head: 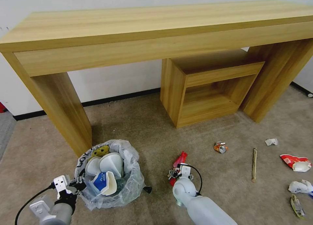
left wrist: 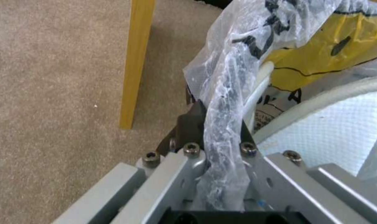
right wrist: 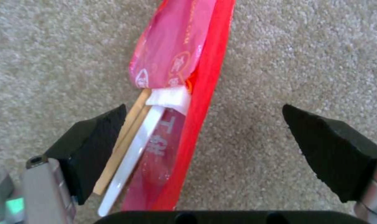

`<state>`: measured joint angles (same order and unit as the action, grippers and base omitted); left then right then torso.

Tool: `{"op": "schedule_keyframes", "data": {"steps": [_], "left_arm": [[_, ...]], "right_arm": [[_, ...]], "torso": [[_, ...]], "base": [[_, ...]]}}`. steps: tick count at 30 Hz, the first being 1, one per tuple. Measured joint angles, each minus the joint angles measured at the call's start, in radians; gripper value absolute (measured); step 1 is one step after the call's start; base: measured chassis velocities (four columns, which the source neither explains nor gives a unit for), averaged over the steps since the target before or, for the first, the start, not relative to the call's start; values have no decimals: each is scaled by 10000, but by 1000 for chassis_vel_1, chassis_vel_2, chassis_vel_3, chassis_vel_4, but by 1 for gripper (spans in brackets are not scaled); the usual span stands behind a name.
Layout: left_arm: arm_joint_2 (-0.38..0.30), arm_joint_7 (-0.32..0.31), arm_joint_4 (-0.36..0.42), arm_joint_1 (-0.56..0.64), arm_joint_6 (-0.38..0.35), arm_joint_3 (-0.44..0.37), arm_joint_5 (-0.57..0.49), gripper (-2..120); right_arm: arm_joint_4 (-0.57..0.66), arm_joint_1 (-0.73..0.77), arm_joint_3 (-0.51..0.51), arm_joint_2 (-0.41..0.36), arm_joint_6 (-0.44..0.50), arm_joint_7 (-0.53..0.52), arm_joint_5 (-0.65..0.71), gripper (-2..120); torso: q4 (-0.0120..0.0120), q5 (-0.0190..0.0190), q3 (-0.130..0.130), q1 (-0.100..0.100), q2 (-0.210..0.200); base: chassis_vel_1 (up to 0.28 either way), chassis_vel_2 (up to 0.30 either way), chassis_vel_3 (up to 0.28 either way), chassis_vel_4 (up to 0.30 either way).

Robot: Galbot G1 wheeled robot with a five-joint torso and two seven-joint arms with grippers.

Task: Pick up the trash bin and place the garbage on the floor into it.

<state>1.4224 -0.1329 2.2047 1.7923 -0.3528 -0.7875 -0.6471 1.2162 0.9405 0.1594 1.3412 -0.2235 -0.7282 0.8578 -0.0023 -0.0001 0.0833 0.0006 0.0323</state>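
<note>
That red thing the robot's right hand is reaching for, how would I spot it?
Start at the small wooden cubby under the long table, then come forward across the beige carpet. The red wrapper lies between the right gripper's open fingers: long, flat, with chopsticks poking out, unlike the crushed can nearby.

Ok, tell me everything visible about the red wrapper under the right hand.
The red wrapper is a long, flat, glossy plastic sleeve, translucent pink at one end with printed characters. Wooden chopsticks and a white plastic utensil poke out of it. It lies on the beige carpet between the open fingers of the right hand, nearer one finger.
</note>
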Motion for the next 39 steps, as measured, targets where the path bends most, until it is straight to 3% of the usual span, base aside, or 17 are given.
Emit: {"op": "schedule_keyframes", "data": {"steps": [5, 15, 21, 25, 29, 34, 37, 39], "left_arm": [[-4, 0, 38, 6, 6, 17, -7, 1], [-20, 10, 175, 119, 37, 62, -11, 1], [-21, 15, 176, 113, 92, 77, -11, 1], [-20, 18, 164, 74, 106, 106, -9, 1], [2, 20, 121, 20, 119, 161, -3, 1], [21, 24, 124, 35, 149, 184, -1, 1], [39, 33, 126, 48, 195, 194, 10, 1], [46, 37, 126, 45, 206, 195, 16, 1]], "right_arm": [[-245, -33, 6, 55, 84, 91, -130, 92], [-1026, -414, 276, 358, 355, 276, -482, 65], [-1125, -499, 374, 434, 378, 279, -568, 61], [-1131, -485, 401, 433, 417, 278, -670, 51], [-1100, -361, 416, 367, 484, 330, -852, 30], [-1233, -333, 453, 335, 584, 497, -1057, 17], [-1376, -301, 492, 308, 829, 758, -1286, 1], [-1325, -259, 495, 274, 867, 815, -1296, 0]], "torso": [[-1, 0, 0, 0, 0], [0, 0, 0, 0, 0], [0, 1, 0, 0, 0], [0, 1, -1, 0, 0], [0, 1, -1, 0, 0], [1, 3, -1, 0, 1], [2, 2, -1, -1, 0], [-1, -1, -1, 0, 0]], "base": [[0, 0, 0, 0], [0, 0, 0, 0], [0, 0, 0, 0], [0, 0, 0, 0], [0, 0, 0, 0], [0, 0, 0, 0], [0, 0, 0, 0], [0, 0, 0, 0]]}}
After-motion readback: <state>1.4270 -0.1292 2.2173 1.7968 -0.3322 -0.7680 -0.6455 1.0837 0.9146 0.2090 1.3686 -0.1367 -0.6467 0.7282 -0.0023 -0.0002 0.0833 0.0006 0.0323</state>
